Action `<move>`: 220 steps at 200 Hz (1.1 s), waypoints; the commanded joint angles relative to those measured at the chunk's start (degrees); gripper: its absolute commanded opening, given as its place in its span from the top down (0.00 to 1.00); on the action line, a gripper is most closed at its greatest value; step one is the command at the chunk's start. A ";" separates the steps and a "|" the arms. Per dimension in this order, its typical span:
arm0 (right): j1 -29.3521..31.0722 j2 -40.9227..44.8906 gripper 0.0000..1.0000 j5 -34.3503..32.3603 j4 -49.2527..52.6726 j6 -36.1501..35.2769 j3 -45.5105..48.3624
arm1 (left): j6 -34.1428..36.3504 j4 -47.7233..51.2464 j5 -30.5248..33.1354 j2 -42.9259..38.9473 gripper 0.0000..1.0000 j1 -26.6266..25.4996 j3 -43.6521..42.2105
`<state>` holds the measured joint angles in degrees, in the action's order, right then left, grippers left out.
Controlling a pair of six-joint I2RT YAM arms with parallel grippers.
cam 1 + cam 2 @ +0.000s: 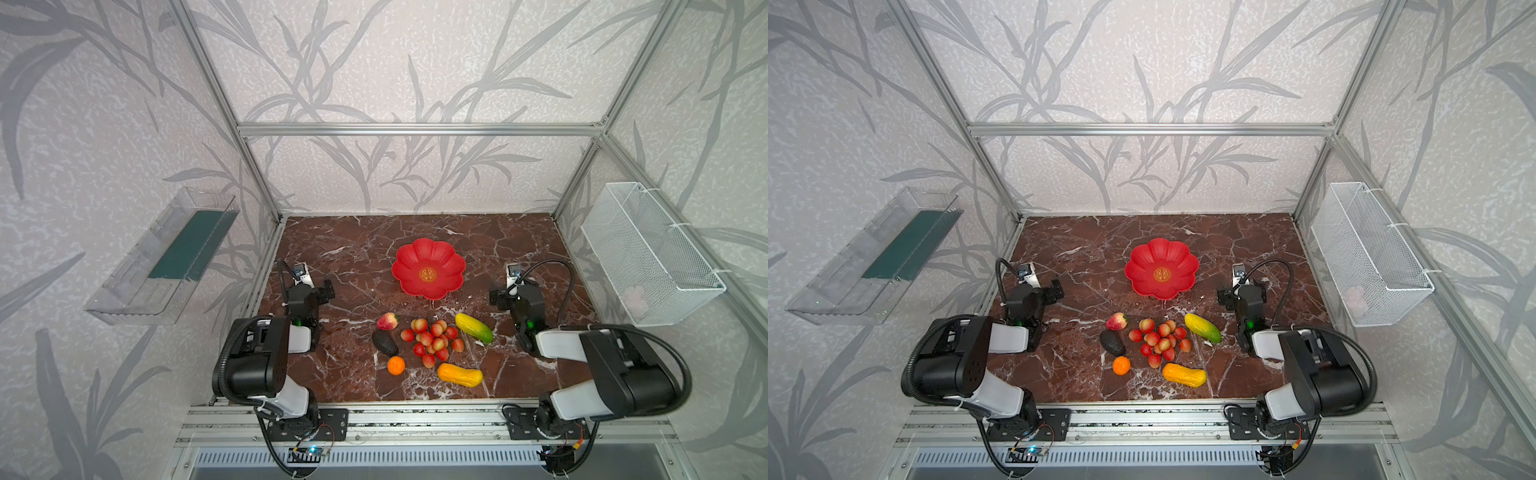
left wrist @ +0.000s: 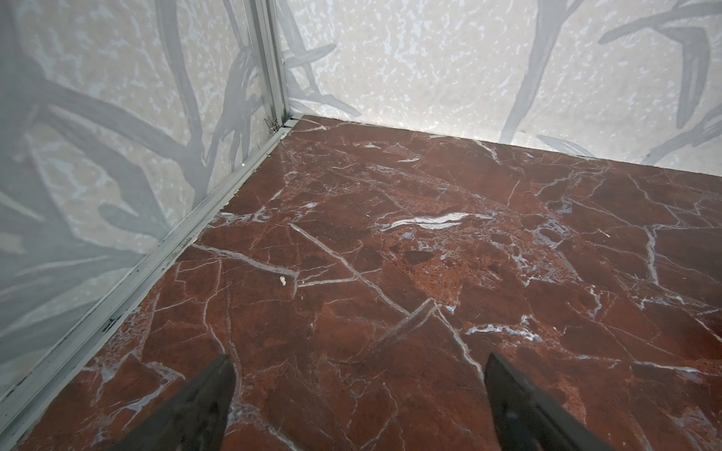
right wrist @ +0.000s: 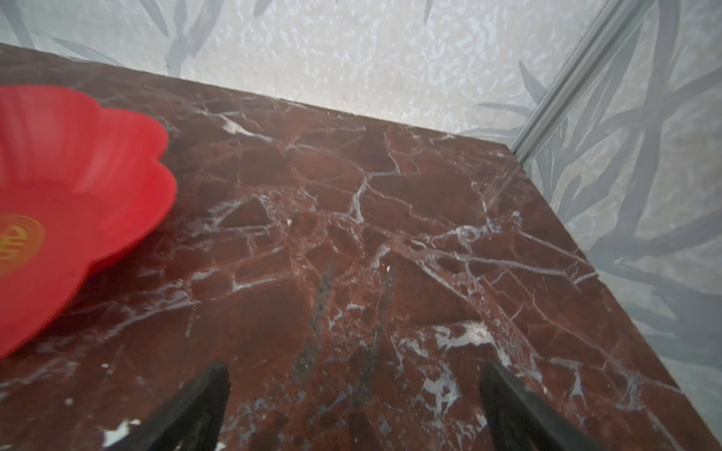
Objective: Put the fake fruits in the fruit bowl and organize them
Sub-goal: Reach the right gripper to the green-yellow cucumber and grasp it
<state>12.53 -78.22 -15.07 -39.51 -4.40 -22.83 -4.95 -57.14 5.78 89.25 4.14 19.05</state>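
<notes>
The empty red fruit bowl (image 1: 415, 254) (image 1: 1148, 254) with its scalloped rim sits mid-table; one edge of it (image 3: 97, 175) shows in the right wrist view. The fake fruits lie in front of it: a peach (image 1: 387, 321), a dark avocado (image 1: 384, 342), a small orange (image 1: 395, 365), a cluster of red-pink balls (image 1: 434, 340), a yellow-green mango (image 1: 473, 327) and an orange-yellow oblong fruit (image 1: 460, 375). My left gripper (image 1: 315, 287) (image 2: 359, 359) is open over bare marble, left of the fruits. To the right of the bowl, my right gripper (image 1: 512, 291) (image 3: 353, 367) is also open and empty.
A clear plastic tray (image 1: 166, 257) hangs on the left wall and a white wire-mesh basket (image 1: 652, 253) on the right wall. Aluminium frame posts stand at the table's corners, and a rail (image 1: 415, 419) runs along the front edge.
</notes>
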 commanded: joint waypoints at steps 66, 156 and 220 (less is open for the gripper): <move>1.19 16.13 0.11 20.82 43.88 18.03 -15.26 | -24.20 44.84 10.74 -35.41 0.01 -1.33 9.52; 20.75 8.72 0.10 10.61 56.65 20.37 -13.85 | -30.91 60.93 -4.87 -46.13 0.03 -1.05 8.20; 21.40 -5.20 0.30 8.73 55.76 22.53 -17.49 | -31.44 64.50 -4.33 -51.14 0.03 -1.06 6.75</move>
<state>33.45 -82.26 -3.90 16.16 16.45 -38.46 -35.05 4.78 1.32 40.32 2.90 27.03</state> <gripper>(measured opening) 0.783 0.967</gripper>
